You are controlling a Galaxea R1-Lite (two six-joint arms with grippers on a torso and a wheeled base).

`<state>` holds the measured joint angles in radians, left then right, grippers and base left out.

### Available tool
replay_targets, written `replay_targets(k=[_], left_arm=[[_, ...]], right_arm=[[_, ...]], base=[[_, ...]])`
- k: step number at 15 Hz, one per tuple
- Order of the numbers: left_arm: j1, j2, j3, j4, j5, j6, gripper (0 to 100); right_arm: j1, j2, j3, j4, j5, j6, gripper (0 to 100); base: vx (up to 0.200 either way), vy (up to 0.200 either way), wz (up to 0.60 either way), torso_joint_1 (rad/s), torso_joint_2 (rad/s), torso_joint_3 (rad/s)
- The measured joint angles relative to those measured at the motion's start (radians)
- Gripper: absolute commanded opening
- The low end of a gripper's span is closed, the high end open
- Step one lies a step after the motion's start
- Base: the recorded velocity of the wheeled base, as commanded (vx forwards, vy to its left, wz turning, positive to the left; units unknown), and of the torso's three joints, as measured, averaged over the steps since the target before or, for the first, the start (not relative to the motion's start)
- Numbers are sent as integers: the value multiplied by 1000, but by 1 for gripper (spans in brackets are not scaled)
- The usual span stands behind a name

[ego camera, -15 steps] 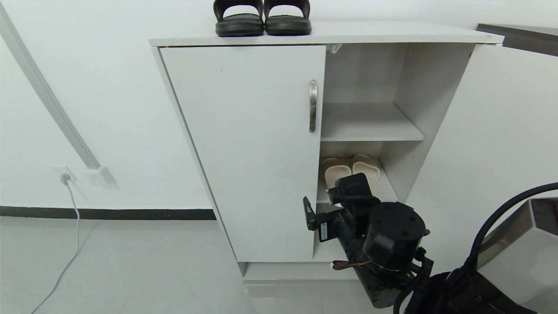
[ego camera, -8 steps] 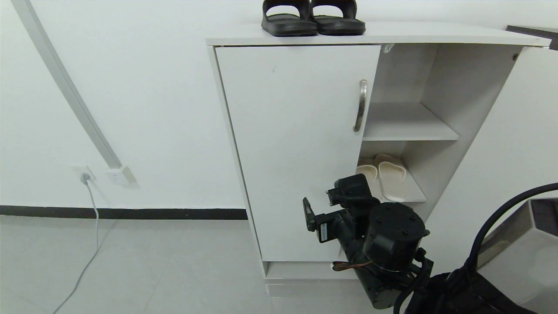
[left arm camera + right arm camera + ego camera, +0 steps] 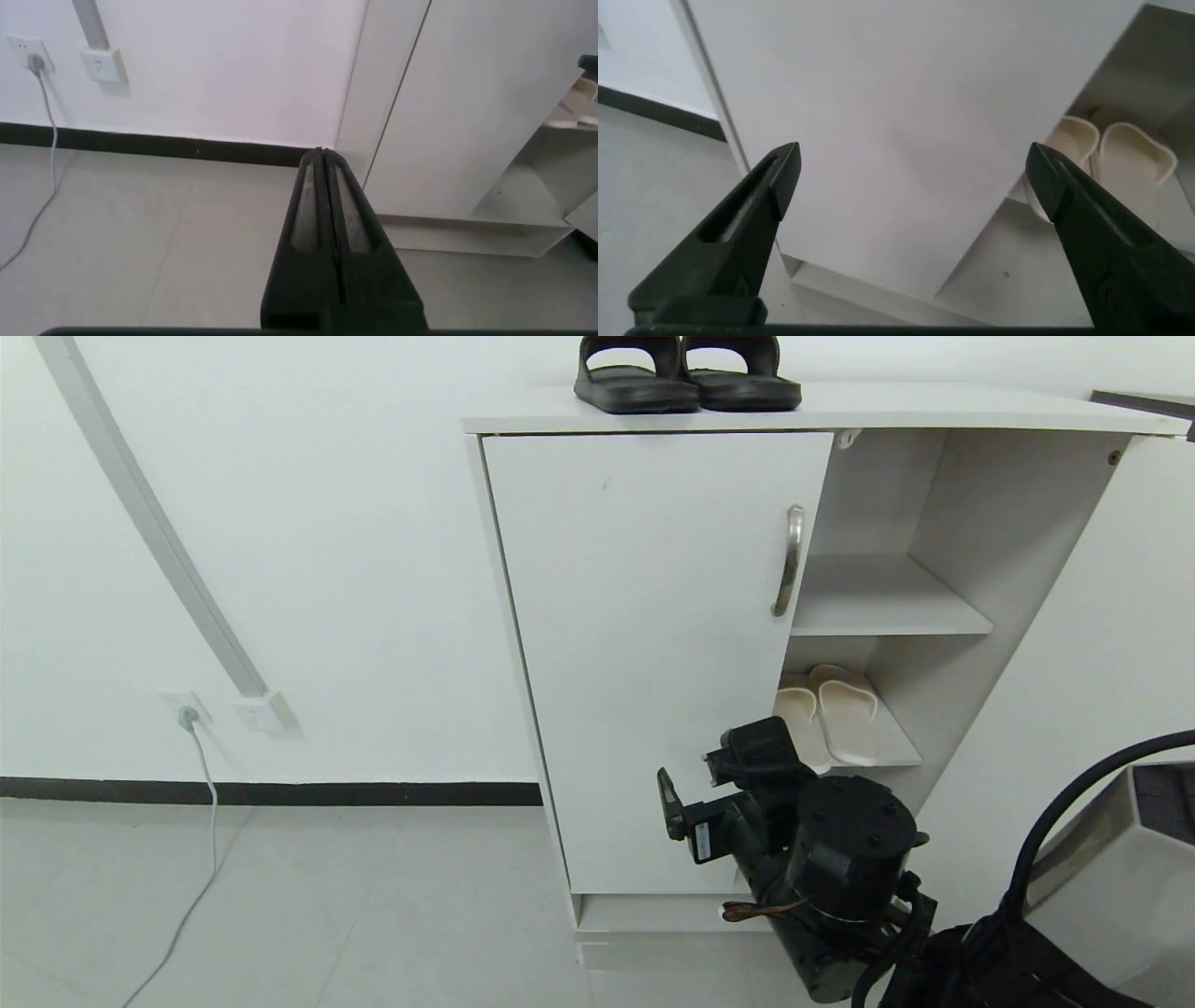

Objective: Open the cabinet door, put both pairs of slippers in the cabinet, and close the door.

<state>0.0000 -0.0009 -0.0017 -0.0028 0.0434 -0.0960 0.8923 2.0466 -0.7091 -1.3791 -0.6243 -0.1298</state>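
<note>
The cabinet (image 3: 1018,541) stands straight ahead of the right gripper (image 3: 912,154), whose fingers are spread wide and hold nothing. The open door (image 3: 1102,644) hangs out to that gripper's right, and I judge it the first hazard: an arm lifting on that side could knock it, or shove it half across the opening.

The closed door (image 3: 653,644) is near, directly in front of the spread fingers and low on its panel. A push forward from here would ram the tips into it rather than reach a shelf. The bare upper shelf (image 3: 887,597) lies above and beyond the gripper (the likely home for the second pair, as I read it).

The black slippers (image 3: 686,378) sit side by side on the cabinet top, well above the gripper, toes close to the front edge. A grab that catches only one shoe, or merely nudges them, could tip one off to the floor.

The cream slippers (image 3: 831,714) rest on the lower shelf, beyond the gripper and a little to its right, so that half looks done. A careless reach past them could drag them out.

The left gripper (image 3: 322,159) has its fingers pressed together, empty, pointing forward, nearly level, toward the cabinet's foot. Closed like that it cannot steady anything.
</note>
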Motion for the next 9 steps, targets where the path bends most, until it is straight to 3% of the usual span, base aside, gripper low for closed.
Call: replay_targets(k=[6,9], left_arm=[[0,0,0,0,1,0,0],[0,0,0,0,0,1,0]], right_arm=[[0,-1,4,1,-1,-3,100],[-5,0,-1,-2,0,-3,100]], base=[[0,0,0,0,-14,-12],[0,0,0,7,-181,-305]])
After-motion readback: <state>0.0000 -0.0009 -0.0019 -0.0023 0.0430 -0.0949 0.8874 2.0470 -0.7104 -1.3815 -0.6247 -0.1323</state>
